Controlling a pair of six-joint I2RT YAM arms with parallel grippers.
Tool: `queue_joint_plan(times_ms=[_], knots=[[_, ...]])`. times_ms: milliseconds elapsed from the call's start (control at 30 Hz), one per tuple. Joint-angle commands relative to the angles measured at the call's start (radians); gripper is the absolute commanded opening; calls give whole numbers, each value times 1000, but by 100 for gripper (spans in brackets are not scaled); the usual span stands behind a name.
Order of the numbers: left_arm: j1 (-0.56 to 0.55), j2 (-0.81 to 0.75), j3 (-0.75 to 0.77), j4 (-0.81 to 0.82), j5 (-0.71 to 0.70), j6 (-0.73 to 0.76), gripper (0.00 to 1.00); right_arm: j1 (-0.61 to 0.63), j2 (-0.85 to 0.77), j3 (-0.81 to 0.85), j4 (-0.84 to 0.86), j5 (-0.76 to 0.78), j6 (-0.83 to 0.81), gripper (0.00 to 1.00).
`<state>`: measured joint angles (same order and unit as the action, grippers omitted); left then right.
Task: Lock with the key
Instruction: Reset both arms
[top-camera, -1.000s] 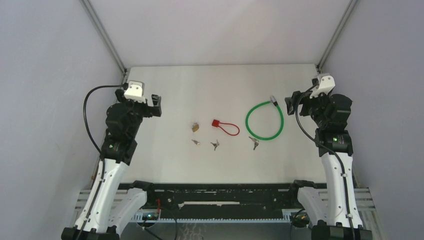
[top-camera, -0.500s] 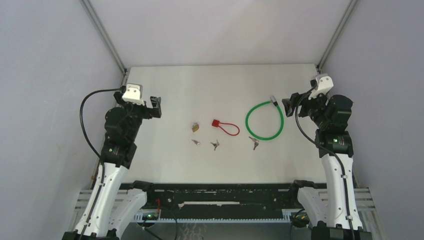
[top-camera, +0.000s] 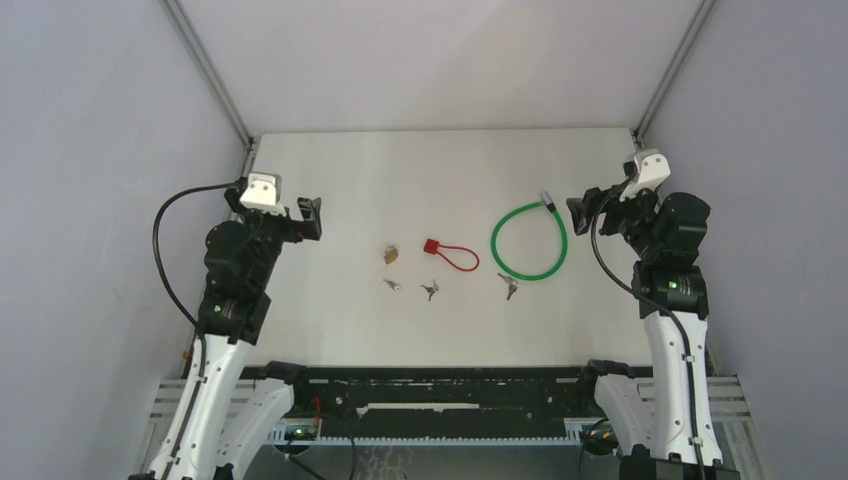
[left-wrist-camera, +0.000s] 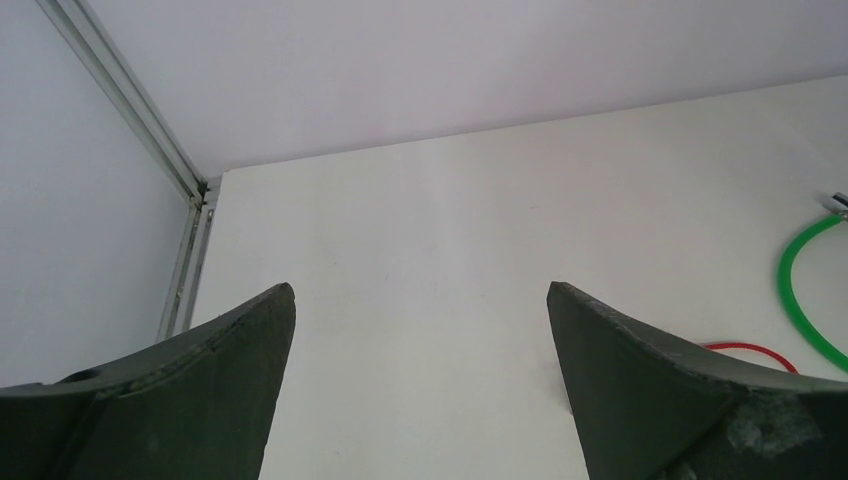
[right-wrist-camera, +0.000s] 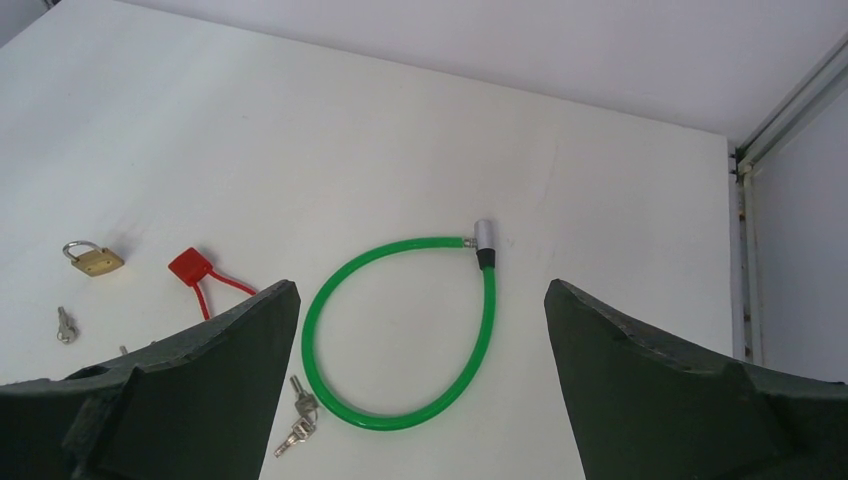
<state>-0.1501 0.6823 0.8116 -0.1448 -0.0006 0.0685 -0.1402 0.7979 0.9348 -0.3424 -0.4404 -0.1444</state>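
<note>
Black fingers of the right gripper (top-camera: 577, 208) stand spread and empty, nearest the green cable lock (top-camera: 492, 240) at its 8 o'clock with the keys (top-camera: 510, 288) beyond at 7; the left gripper (top-camera: 315, 215), likewise spread, hangs well apart.

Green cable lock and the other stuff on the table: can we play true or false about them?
1. The green cable lock lies curled in a ring on the table. True.
2. The right gripper is holding a key. False: it is open and empty; the keys lie on the table.
3. In the top view, the brass padlock lies left of the red cable lock. True.
4. The left gripper is shut. False: its fingers are wide apart.
</note>
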Motion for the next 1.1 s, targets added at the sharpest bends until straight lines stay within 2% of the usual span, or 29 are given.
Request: queue_joint_plan(times_ms=[0,1067], knots=[[6,-29,6,14,-35,-1,100,-12,-24,7,16,-26,-7,100],[11,-18,29,-31,-39,-1,100,-15,-32,4,17,-45,12,100]])
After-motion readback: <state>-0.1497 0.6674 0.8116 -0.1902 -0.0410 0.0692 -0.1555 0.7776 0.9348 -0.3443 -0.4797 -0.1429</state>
